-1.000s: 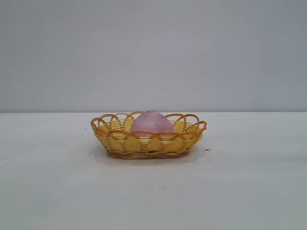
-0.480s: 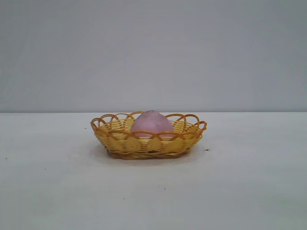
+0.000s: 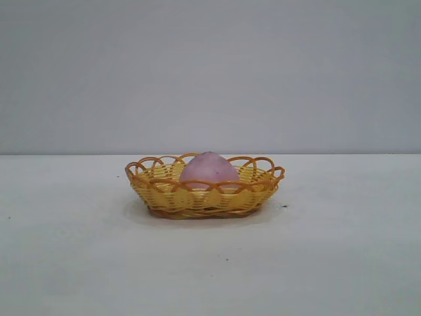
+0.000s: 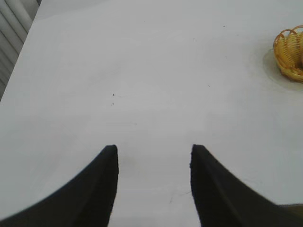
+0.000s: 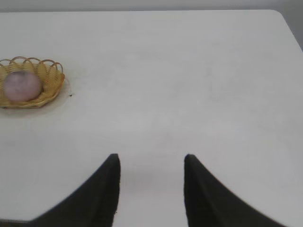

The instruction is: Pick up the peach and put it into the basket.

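Observation:
The pink-mauve peach [image 3: 209,168] sits inside the yellow wicker basket [image 3: 164,196] with the orange-brown looped rim, at the middle of the white table. The right wrist view shows the peach [image 5: 21,85] in the basket [image 5: 53,80] too, far from my right gripper [image 5: 151,158], which is open and empty over bare table. My left gripper [image 4: 154,149] is open and empty over bare table, and only an edge of the basket [image 4: 289,52] shows in its view. Neither arm shows in the exterior view.
The white table [image 3: 329,263] spreads around the basket, with a plain grey wall behind. The table's edge and a ribbed white panel [image 4: 12,33] show in the left wrist view. The table's far corner [image 5: 279,14] shows in the right wrist view.

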Motion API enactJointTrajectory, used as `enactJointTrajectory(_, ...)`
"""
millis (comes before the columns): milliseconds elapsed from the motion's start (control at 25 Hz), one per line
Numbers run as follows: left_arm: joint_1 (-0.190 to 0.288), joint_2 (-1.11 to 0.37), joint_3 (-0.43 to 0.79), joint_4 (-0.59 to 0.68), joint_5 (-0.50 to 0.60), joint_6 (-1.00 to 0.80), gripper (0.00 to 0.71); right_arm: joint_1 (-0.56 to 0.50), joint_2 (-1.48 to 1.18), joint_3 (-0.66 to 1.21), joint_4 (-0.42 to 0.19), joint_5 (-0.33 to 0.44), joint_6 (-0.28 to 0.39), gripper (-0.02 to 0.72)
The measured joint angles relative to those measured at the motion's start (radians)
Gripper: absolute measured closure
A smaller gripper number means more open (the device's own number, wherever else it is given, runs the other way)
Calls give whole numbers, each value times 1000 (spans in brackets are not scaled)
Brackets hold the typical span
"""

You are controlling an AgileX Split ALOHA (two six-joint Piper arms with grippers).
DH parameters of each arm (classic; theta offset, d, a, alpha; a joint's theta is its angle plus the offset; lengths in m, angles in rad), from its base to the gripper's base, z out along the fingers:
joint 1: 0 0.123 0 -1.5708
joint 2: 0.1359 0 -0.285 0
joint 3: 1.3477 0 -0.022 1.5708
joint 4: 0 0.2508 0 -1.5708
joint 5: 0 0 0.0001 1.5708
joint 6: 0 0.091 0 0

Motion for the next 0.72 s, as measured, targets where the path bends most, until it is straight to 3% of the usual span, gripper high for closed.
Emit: enactJointTrajectory(720, 0, 0, 0, 0, 0, 0, 364, 11, 0, 0, 0, 0, 0, 435)
